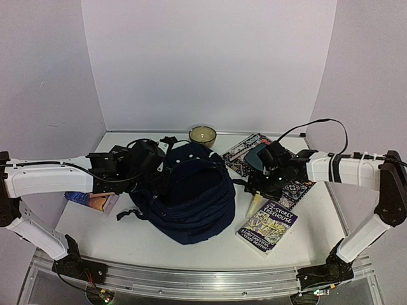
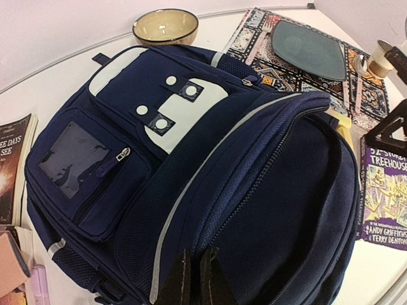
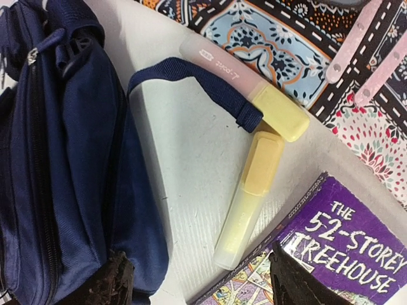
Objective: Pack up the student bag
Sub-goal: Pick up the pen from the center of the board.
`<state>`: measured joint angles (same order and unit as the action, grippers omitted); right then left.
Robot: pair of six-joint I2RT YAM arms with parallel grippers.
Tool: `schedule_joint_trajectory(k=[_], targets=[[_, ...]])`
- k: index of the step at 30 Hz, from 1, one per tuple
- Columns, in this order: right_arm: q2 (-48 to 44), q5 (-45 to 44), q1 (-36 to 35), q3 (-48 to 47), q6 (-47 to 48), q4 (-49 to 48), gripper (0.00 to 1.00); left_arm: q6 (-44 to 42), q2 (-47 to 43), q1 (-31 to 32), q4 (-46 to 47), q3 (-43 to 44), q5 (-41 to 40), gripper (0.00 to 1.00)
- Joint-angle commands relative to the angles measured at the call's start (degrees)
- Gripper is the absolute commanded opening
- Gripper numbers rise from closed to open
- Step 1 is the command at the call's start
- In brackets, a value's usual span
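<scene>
Item: student bag (image 1: 191, 197), lying front-up mid-table between my two arms. I cannot see its interior.
Left gripper (image 2: 196, 270): jaws closed together against the bag's top fabric. I cannot tell whether they pinch it.
Right gripper (image 3: 203, 283): jaws wide, holding nothing, just beside the bag's right side, over a yellow highlighter (image 3: 248, 197).
Pink highlighter (image 3: 222, 67): touches the yellow one, with a bag strap (image 3: 197, 82) lying across it.
Book (image 3: 346, 244): alongside the highlighters.
Bowl (image 1: 202, 135): behind the bag.
Plate (image 2: 308, 47): on a patterned mat (image 2: 254, 32).

2 white arms (image 1: 44, 178) — black grippers (image 2: 194, 279) (image 3: 203, 284), cables (image 1: 318, 123)
</scene>
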<state>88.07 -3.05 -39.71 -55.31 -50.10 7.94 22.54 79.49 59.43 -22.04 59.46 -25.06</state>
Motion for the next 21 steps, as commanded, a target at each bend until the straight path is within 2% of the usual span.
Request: schedule_joint_trajectory(k=[1,8,17,20,21], targets=[[-1.5,-3.0,0.2,0.6,2.3,2.7,0.73,0.9,0.4,-0.5,2.5,2.6,-2.6,0.00],[9.8,-3.8,0.8,-2.6,0.2,4.3,0.65,0.9,0.8,-0.5,2.4,4.2,0.6,0.00],[19.5,-3.7,1.2,-6.7,0.4,4.3,0.52,1.0,0.0,-0.5,2.6,4.0,1.6,0.00],[21.3,-2.9,1.2,-7.0,-0.1,4.2,0.36,1.0,-0.6,-0.5,2.5,4.2,2.1,0.00],[21.4,-2.2,1.2,-6.9,-0.2,4.2,0.28,1.0,-0.9,-0.5,2.6,4.3,2.4,0.00]])
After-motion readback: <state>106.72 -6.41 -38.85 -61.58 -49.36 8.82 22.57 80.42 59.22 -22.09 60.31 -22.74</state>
